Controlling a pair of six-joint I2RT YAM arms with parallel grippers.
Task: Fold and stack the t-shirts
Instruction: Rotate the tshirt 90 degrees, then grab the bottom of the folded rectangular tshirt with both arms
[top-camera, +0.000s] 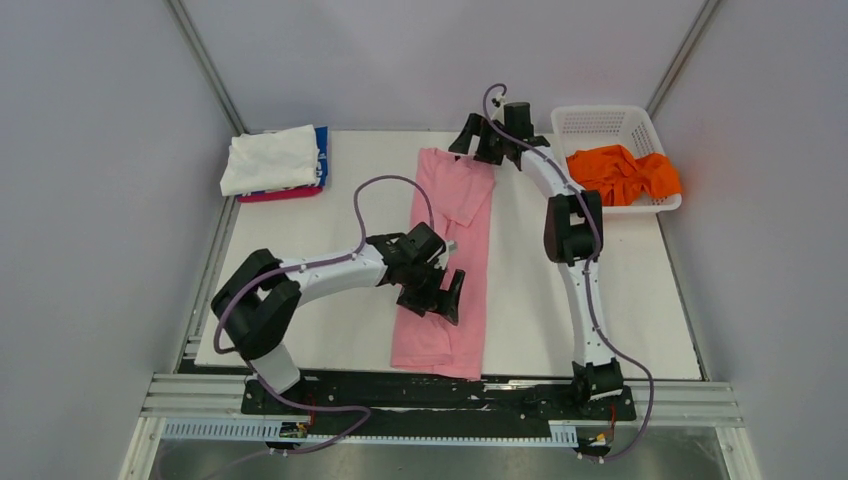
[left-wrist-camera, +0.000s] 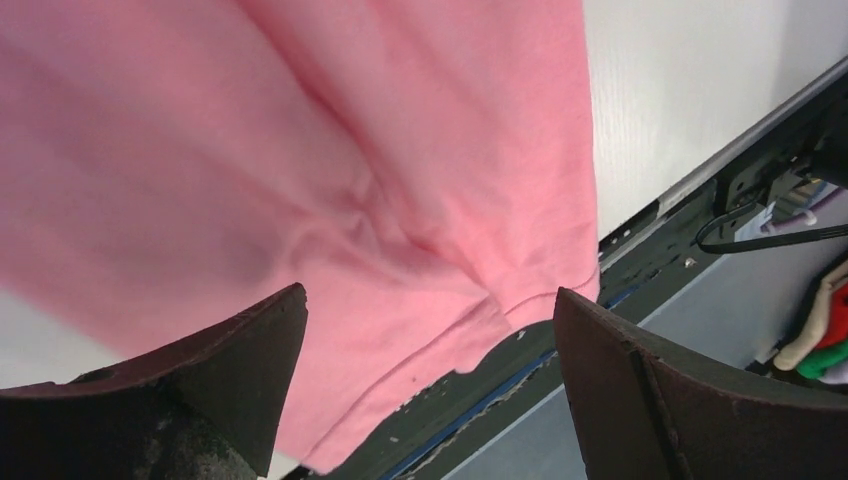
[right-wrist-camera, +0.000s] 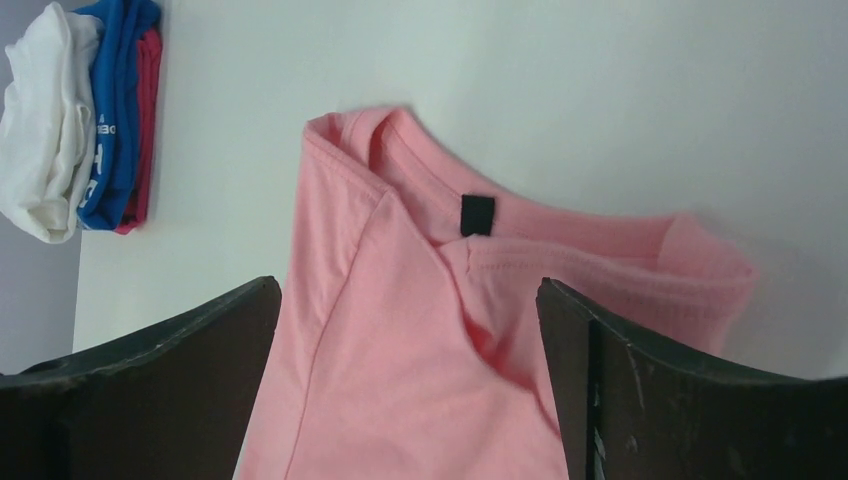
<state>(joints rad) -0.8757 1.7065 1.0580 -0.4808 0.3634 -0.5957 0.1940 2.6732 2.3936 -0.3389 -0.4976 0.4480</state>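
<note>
The light pink t-shirt (top-camera: 468, 235) lies mid-table (top-camera: 330, 335) as a long strip (folded lengthwise, collar at the far end). The left fingers (left-wrist-camera: 230, 370) are spread wide over its hem end, grasping nothing. The right fingers (right-wrist-camera: 200, 350), likewise released, sit above the collar.

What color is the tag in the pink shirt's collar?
Black tag, clearest in right wrist view.

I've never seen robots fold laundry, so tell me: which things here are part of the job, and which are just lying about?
Job: pink t-shirt, orange t-shirt, folded stack of white, blue and magenta t-shirts.
Not just lying about either: white basket (holds the orange t-shirt), purple cables (part of the robot's arms).
</note>
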